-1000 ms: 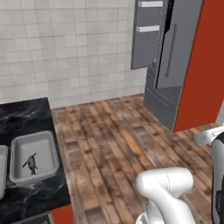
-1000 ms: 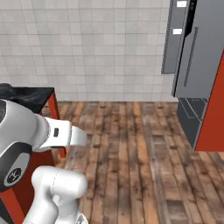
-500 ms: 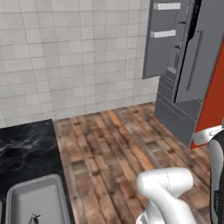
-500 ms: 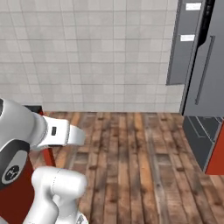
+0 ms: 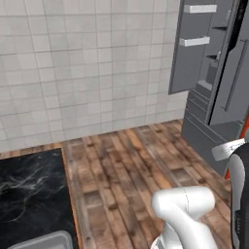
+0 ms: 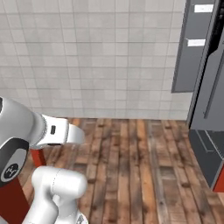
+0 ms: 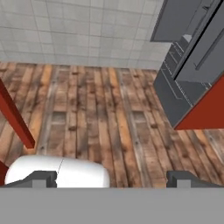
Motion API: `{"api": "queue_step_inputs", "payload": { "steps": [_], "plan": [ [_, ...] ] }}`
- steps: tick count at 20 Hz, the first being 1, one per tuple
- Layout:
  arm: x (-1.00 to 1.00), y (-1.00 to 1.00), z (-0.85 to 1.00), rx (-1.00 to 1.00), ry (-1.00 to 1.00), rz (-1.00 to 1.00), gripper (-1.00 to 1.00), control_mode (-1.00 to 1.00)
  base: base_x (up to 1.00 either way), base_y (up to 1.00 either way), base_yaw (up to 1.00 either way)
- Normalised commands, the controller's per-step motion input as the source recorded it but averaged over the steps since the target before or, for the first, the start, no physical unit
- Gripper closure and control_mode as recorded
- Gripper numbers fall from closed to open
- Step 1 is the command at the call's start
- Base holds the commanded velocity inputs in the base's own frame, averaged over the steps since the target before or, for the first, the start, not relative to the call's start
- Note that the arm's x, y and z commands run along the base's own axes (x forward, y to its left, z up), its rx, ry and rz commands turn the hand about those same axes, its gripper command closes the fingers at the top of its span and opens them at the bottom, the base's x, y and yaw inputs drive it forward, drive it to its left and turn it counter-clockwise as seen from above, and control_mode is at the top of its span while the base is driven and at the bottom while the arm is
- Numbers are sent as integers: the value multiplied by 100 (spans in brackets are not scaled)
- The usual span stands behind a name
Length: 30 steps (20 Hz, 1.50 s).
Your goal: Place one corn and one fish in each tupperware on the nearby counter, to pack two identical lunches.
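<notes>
1. Fingers [image 7: 112,179] spread wide apart, nothing between them; one tip [image 7: 40,178] at lower left of the hand view, the other at lower right.
2. Hand view looks down over the wooden plank floor [image 7: 100,118], with the tiled wall [image 7: 78,30] beyond it.
3. Counter [image 5: 31,194]: black marble-look top with white veining, lower left of the left base view, orange-red edge along its right side.
4. Tupperware [image 5: 46,241]: a light-grey rounded rim corner peeks in at the bottom edge of the left base view, sitting on the counter. Inside cut off, contents cannot be told.
5. Grey fridge [image 5: 219,82] at right in the left base view, door swung open, shelves on the door's inner face; a lower drawer front sits below it.
6. Same fridge [image 6: 205,78] at right edge of the right base view, a red panel just below its corner.
7. Red cabinet side [image 6: 13,197] at lower left of the right base view, behind the arm.
8. Fridge and red panel [image 7: 205,109] at right in the hand view; a red cabinet edge [image 7: 15,118] slants across its left.
</notes>
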Motion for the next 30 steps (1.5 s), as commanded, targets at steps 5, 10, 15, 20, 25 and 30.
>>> {"api": "queue_step_inputs", "payload": {
  "steps": [5,10,15,20,25,30],
  "plan": [
    [0,0,0,0,0,0,-100,100,16,-11,1],
    [0,0,0,0,0,0,-100,100,81,-10,0],
    [0,0,0,0,0,0,-100,100,100,-16,0],
    [0,0,0,0,0,0,-100,100,90,-48,-1],
    [0,0,0,0,0,0,-100,100,77,-53,-8],
    [0,0,0,0,0,0,-100,100,48,-54,-10]
  ]
}}
